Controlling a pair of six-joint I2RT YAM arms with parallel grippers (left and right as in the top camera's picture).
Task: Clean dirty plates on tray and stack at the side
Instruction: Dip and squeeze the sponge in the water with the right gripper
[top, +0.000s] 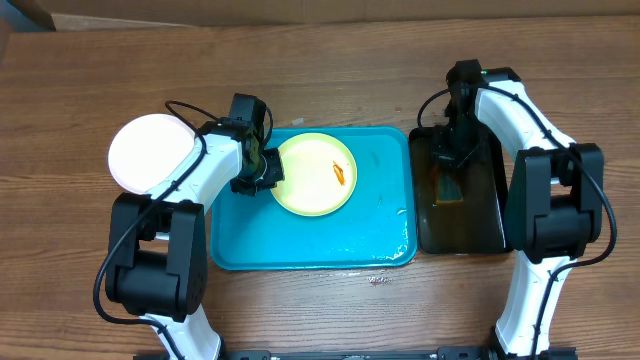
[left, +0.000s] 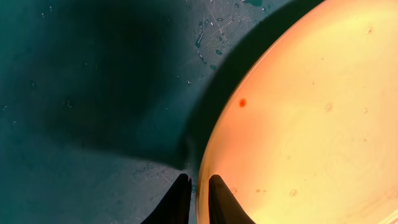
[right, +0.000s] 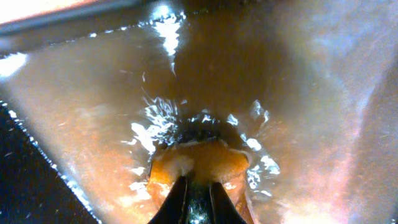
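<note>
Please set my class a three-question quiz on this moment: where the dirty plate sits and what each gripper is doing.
1. True or false: the yellow-green plate lies on the blue tray.
2. Where is the left gripper? A) at the plate's rim, B) at the plate's centre, C) at the sponge.
3. Fill in: the right gripper holds the sponge in the wet ____ tray.

Key: 1 true; 2 A; 3 black, the black tray.
</note>
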